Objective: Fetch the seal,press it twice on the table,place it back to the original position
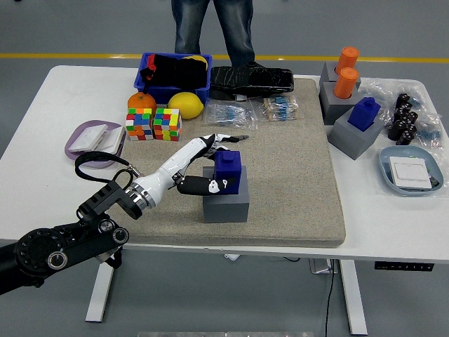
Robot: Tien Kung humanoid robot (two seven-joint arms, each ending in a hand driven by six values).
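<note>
A blue seal (228, 170) stands on a grey block (226, 203) in the middle of the beige mat (295, 182). My left hand (212, 163) comes in from the lower left and closes round the seal. Its thumb (203, 185) presses the seal's front left face, and the white fingers (219, 140) reach round behind it. The seal rests upright on the block. My right arm does not show.
A second blue seal (365, 113) on a grey block and two orange seals (346, 72) stand at the right. Cubes (153, 123), an orange, a lemon (185, 104), a blue bin (173, 76), bags and trays (410, 170) ring the mat. A person's legs stand at the far side.
</note>
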